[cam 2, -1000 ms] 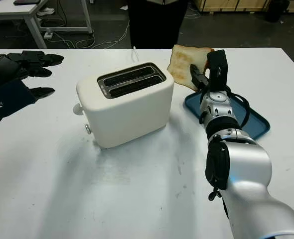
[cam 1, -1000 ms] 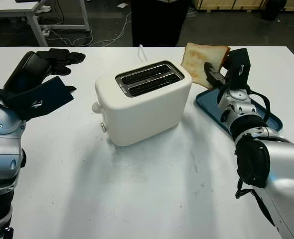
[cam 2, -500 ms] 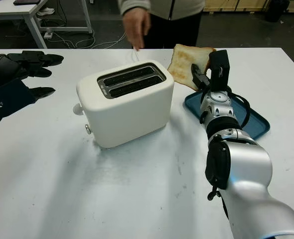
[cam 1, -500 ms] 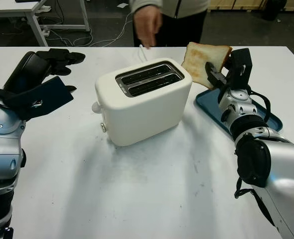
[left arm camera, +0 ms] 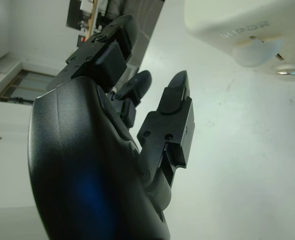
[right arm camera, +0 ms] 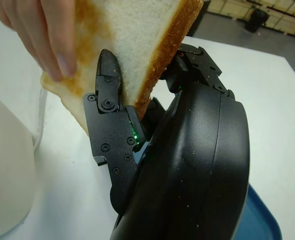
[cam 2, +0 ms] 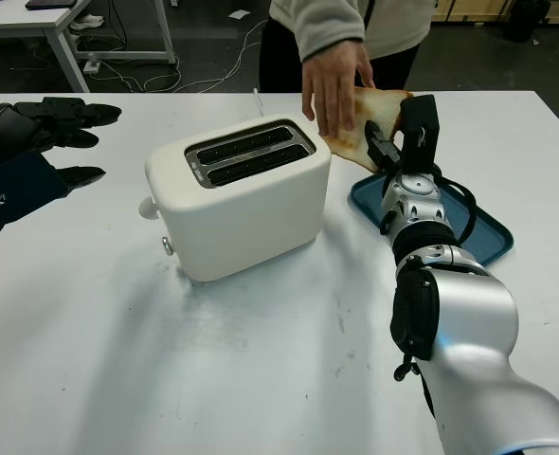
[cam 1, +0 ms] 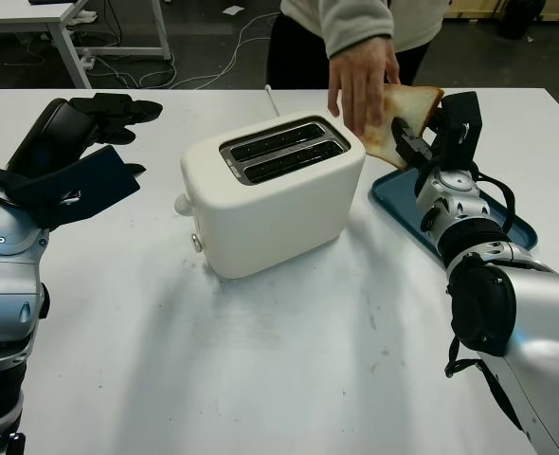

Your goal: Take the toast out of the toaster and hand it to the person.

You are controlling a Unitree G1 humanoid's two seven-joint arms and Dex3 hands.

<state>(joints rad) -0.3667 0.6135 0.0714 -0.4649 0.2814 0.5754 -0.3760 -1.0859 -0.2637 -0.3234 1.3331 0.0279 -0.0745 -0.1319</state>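
Note:
A slice of toast [cam 1: 405,118] is held up to the right of the white toaster [cam 1: 270,194], with my right hand [cam 1: 420,137] shut on its lower right part. A person's hand [cam 1: 360,85] has come down from the far side and its fingers lie on the toast's left face [right arm camera: 132,45], close to my fingers [right arm camera: 107,95]. Both toaster slots [cam 1: 281,150] look empty. My left hand [cam 1: 99,118] hangs open above the table, left of the toaster.
A blue tray [cam 1: 464,213] lies on the white table [cam 1: 289,360] under my right forearm. The person stands at the table's far edge behind the toaster. A white cord [cam 1: 271,98] runs off the back edge. Another table and cables are on the floor beyond.
The person's hand has moved right and down from behind the toaster onto the toast. My right hand holds the toast in about the same place; my left hand has not moved.

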